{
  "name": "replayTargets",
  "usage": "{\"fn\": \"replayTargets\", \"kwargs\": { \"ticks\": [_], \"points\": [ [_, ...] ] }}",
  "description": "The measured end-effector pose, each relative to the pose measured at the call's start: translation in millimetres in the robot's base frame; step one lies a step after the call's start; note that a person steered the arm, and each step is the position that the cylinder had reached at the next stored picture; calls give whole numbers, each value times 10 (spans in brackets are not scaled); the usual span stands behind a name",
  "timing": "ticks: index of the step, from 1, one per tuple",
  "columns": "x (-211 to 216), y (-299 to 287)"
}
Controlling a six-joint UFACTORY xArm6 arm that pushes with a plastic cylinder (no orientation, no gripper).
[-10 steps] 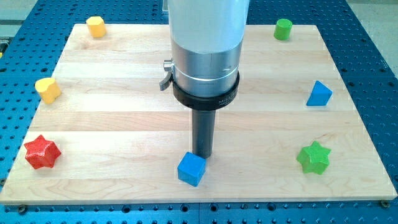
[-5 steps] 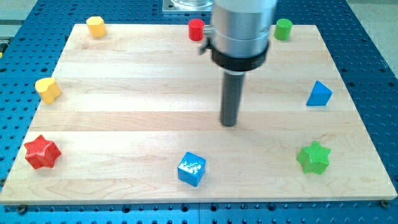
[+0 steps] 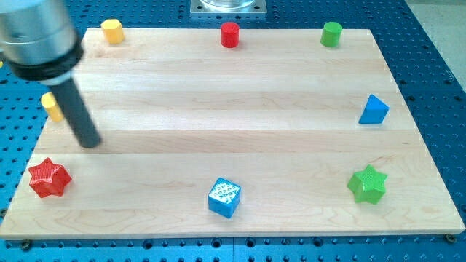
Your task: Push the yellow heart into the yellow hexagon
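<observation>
The yellow heart [image 3: 51, 106] lies near the board's left edge, partly hidden behind my rod. The yellow hexagon [image 3: 112, 30] sits at the board's top left corner. My tip [image 3: 90, 142] is moving low over the board just below and to the right of the heart, apart from it and above the red star [image 3: 49, 178].
A red cylinder [image 3: 230, 34] and a green cylinder [image 3: 331, 33] stand along the top edge. A blue triangular block [image 3: 373, 110] is at the right edge, a green star [image 3: 366, 184] at the bottom right, a blue cube [image 3: 224, 197] at the bottom centre. The wooden board [image 3: 240, 138] lies on a blue perforated table.
My rod has swept from the blue cube up to the board's middle, then far left to beside the yellow heart. No block has visibly moved.
</observation>
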State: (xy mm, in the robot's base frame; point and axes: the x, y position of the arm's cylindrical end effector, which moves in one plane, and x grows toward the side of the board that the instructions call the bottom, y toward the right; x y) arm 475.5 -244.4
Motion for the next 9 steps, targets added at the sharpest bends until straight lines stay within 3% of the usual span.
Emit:
{"fn": "replayTargets", "kwargs": {
  "ticks": [1,3,4,5,7,9],
  "points": [
    [-51,-596],
    [-1344,164],
    [-1764,154],
    [-1532,-77],
    [-2057,-64],
    [-1841,126]
  ]
}}
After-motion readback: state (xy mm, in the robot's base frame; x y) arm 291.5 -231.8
